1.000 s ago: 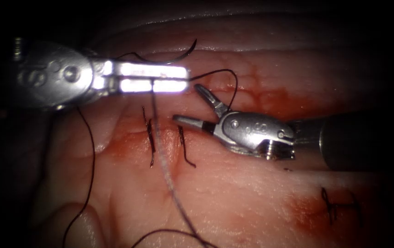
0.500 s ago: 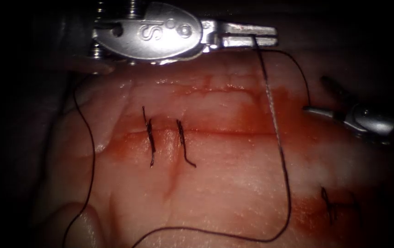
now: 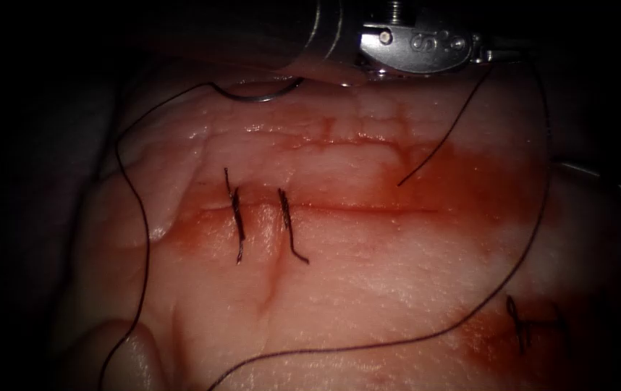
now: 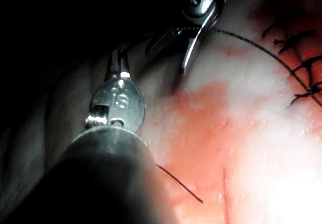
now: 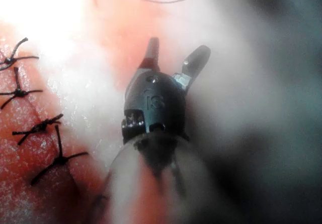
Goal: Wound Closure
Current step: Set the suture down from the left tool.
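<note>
Endoscope view:
- Left tool (image 3: pixel 504 55): at the upper edge, over the far side of the tissue (image 3: pixel 368 289). Your jaws are closed on the thread (image 3: pixel 541 188).
- Thread: two strands leave the jaws. The short one drops to a free end on the red fluid (image 3: pixel 470 181) above the cut (image 3: pixel 354 208). The long one sweeps down the right side, then runs left across the near tissue to the lower edge.
- Needle (image 3: pixel 261 95): lies loose on the far tissue, above the cut and toward the left. Neither tool holds it and it is not in the tissue. Its thread trails left and down the left side.
- Stitches (image 3: pixel 238 224): two cross the cut's left part, with cut ends standing up. Another stitch (image 3: pixel 522 324) sits at lower right.

Left wrist view:
- Left tool (image 4: pixel 121 59): jaws pressed together. You cannot make out the thread at them here.
- Right tool (image 4: pixel 167 62): beyond it, jaws spread wide. Thread (image 4: pixel 251 40) runs beside them, but you cannot tell whether it touches.
- Free thread end (image 4: pixel 183 190): lies on the tissue (image 4: pixel 261 133) by the shaft.
- Stitches (image 4: pixel 302 68): a row, off to the side.

Right wrist view:
- Right tool (image 5: pixel 178 47): your jaws stand wide apart and hold nothing.
- Thread (image 5: pixel 161 1): a curve on the tissue (image 5: pixel 100 48) beyond the jaws, apart from them.
- Stitches (image 5: pixel 37 128): a row, well to one side.
</note>
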Controlling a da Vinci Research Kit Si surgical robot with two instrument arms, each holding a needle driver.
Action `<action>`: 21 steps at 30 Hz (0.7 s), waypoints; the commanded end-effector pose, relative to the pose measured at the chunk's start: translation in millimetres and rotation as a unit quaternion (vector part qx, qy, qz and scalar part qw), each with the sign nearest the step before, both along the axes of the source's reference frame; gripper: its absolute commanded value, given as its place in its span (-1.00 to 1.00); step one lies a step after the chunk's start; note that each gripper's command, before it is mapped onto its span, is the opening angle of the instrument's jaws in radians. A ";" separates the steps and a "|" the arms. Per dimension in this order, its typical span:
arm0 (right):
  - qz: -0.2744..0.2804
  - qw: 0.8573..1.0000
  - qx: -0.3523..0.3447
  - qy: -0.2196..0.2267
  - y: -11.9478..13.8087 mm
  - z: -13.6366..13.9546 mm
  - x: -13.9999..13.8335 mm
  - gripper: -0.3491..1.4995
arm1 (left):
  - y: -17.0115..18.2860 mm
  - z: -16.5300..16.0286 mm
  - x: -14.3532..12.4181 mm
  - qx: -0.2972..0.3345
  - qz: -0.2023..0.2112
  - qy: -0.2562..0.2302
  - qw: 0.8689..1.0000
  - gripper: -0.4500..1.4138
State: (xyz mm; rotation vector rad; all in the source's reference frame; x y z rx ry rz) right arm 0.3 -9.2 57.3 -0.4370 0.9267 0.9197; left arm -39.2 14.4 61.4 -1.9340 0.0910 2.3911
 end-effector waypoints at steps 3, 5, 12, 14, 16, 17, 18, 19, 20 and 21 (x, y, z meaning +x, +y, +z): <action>0.007 1.000 -0.004 0.001 0.3 -0.1 -0.5 0.74 | 0.4 3.6 -3.5 0.000 0.007 0.009 1.000 -1.00; 0.013 1.000 -0.006 -0.002 0.5 -0.6 -1.1 0.74 | 0.2 5.4 -4.9 0.006 0.014 0.016 1.000 -1.00; 0.023 1.000 -0.008 -0.012 1.2 -2.6 -1.5 0.74 | -2.0 11.2 -8.0 0.038 0.043 0.019 0.998 -1.00; 0.021 1.000 -0.010 -0.017 1.6 -3.5 -1.0 0.74 | -3.3 13.4 -8.8 0.053 0.057 0.020 0.997 -1.00; 0.019 1.000 -0.013 -0.021 1.8 -3.8 -0.9 0.74 | -3.7 14.0 -9.0 0.056 0.063 0.022 0.996 -1.00; 0.017 1.000 -0.013 -0.023 1.9 -4.0 -0.9 0.73 | -4.1 14.6 -9.0 0.064 0.069 0.022 0.995 -1.00; 0.019 0.999 -0.013 -0.022 2.0 -4.2 -0.9 0.73 | -4.3 15.0 -9.0 0.071 0.072 0.023 0.995 -1.00; 0.020 0.999 -0.013 -0.022 2.2 -4.4 -0.9 0.73 | -4.6 15.5 -8.9 0.078 0.080 0.026 0.993 -1.00; 0.018 0.999 -0.016 -0.025 2.3 -4.5 -0.9 0.73 | -4.9 15.9 -8.9 0.090 0.085 0.030 0.992 -1.00; 0.020 0.999 -0.018 -0.024 2.4 -4.7 -0.9 0.73 | -5.2 16.2 -8.9 0.093 0.092 0.036 0.991 -0.84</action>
